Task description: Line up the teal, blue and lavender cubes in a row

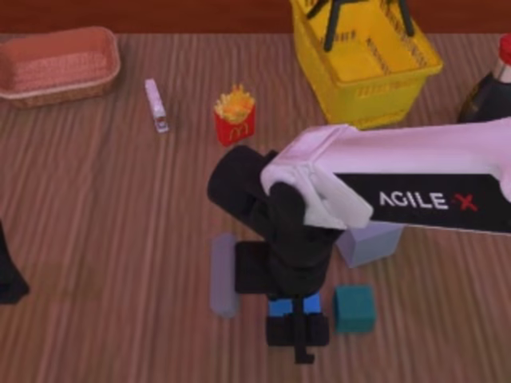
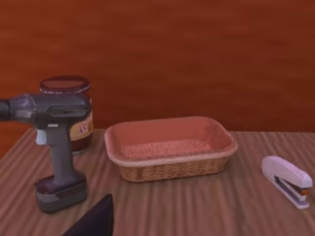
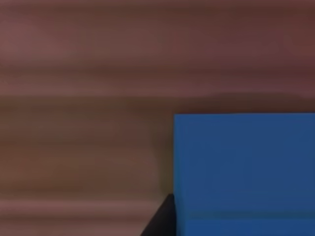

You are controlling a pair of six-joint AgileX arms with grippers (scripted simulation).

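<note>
Blue showed under our right gripper (image 1: pixel 295 319), low over the blue cube (image 1: pixel 294 305) near the tabletop's front edge; we could not tell whether the fingers were apart or clamped on it. The teal cube (image 1: pixel 354 309) sat just beside it toward the right edge, and the lavender cube (image 1: pixel 369 242) lay behind that, half under our arm. We judged the blue one was being set next to the teal to start the row, lavender not yet aligned. Our left arm (image 1: pixel 9 275) was parked at the left edge. Brown wood-grain tabletop (image 1: pixel 96 207) carried clutter: a fries box (image 1: pixel 235 117), stapler (image 1: pixel 156 104), wicker tray (image 1: pixel 57 65), yellow basket (image 1: pixel 363 60), a drill (image 2: pixel 56 147) and a jar (image 2: pixel 66 110) before a reddish wall.
</note>
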